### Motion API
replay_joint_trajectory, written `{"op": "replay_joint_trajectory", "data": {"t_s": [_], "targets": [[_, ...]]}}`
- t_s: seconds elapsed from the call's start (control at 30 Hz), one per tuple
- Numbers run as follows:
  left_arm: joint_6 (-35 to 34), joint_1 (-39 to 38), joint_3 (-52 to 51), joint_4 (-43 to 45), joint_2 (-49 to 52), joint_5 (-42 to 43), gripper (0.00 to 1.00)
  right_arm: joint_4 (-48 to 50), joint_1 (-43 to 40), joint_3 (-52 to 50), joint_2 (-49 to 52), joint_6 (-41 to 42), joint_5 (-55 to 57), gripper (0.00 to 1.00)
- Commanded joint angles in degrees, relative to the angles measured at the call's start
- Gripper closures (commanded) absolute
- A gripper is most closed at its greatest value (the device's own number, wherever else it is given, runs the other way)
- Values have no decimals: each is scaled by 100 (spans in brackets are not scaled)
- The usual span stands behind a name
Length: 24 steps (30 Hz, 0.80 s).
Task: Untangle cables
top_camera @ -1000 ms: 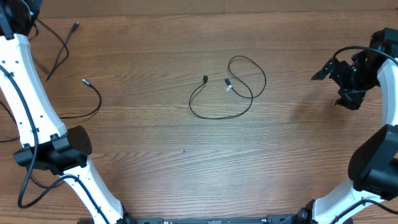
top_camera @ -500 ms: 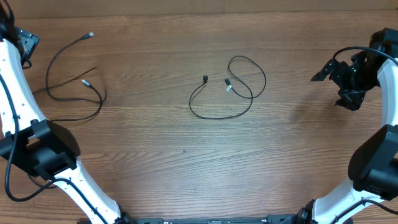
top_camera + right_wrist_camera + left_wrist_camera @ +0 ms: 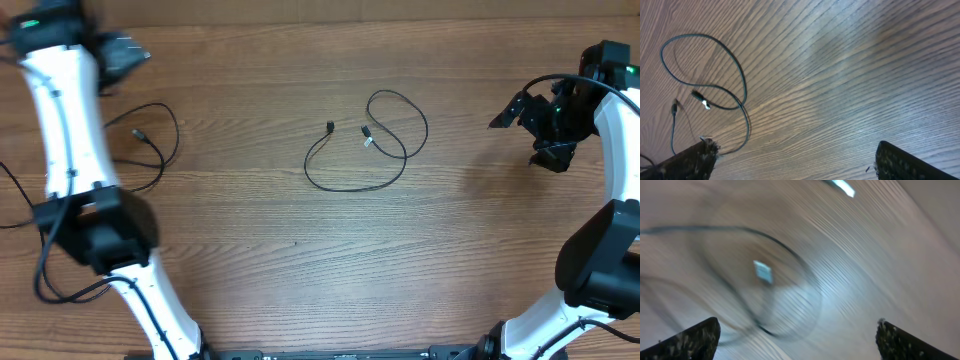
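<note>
Cables (image 3: 345,189) lie in two separate places on the wooden table (image 3: 300,280). The central cable (image 3: 743,82) rests mid-table in a loose loop that crosses itself, with its two small plug ends (image 3: 330,126) near each other. Other cables curl at the table's left side, beside the left arm; the left wrist view shows them only as blurred loops. The left gripper (image 3: 797,337) is spread wide and holds nothing. The right gripper (image 3: 797,162), well apart from the central cable at the table's right side, is likewise spread wide and holds nothing.
</note>
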Motion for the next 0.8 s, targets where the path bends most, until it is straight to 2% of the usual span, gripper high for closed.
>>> {"op": "replay_joint_trajectory", "data": {"t_s": [0.0,0.07,0.2,0.37,0.53,0.7,0.77], "targets": [[890,-1047,-415,-22,-160,957,2,33,42,151,-188,-31,55,0],[1235,-1797,-1003,203,-160,1211,4,31,42,151,-186,-35,55,0],[1394,-2612,-1902,638,-160,1569,4,28,42,151,-186,-57,57,0],[1377,-3285,-2933,1397,-160,1974,5,28,42,151,-186,-74,57,0],[1064,-3506,-3633,1912,-160,1963,10,28,42,151,-186,-74,57,0],[1001,-3497,-4063,2312,-160,1910,27,28,42,151,-186,-74,57,0],[1003,-3497,-4227,2439,-160,1904,41,28,42,151,-186,-74,57,0]]}}
